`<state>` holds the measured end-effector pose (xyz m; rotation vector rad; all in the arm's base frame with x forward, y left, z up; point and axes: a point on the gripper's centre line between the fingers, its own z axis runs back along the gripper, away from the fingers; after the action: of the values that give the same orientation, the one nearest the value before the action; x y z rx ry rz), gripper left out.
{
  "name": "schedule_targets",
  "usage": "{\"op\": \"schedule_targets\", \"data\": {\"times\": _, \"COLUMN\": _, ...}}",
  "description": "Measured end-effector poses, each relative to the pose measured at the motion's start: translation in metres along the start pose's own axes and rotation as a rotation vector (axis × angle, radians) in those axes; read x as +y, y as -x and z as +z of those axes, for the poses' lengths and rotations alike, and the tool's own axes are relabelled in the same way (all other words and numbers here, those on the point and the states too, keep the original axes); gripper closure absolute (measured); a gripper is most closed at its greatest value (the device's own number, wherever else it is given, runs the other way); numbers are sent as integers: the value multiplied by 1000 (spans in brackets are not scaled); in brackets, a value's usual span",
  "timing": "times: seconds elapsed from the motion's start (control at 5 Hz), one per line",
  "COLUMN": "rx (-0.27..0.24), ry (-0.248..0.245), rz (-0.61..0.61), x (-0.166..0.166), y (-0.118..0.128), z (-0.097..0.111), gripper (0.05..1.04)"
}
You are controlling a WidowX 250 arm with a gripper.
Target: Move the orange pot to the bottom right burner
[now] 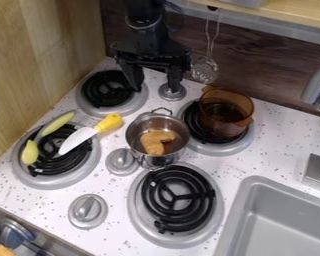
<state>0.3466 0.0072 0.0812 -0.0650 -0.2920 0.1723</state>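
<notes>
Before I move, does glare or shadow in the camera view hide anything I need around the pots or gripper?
Camera view: small bright highlights on the steel saucepan; the translucent orange pot looks dark inside, but its rim reads clearly; the black gripper shows little surface detail; the bottom right burner is well lit, with no glare hiding its coils.

On your counter [276,145] you have four burners [179,200], three knobs [88,211], two pots [231,126], one knife [78,139], two yellow-green pieces [30,151], one sink [295,220] and one faucet [315,86]. You also have one hanging strainer [205,71] and one brown lump [155,142].
</notes>
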Motion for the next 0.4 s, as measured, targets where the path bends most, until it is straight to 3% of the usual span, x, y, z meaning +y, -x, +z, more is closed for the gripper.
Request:
{"op": "schedule_targets", "data": {"times": 0.2, "rx": 25, "ry": -14, "rz": 23, "x": 2, "y": 4, "z": -7, "gripper": 86}}
{"op": "schedule_targets", "data": {"times": 0.4, "rx": -16, "ry": -151, "rz": 245, "x": -16, "y": 9, "z": -7, "gripper": 86}}
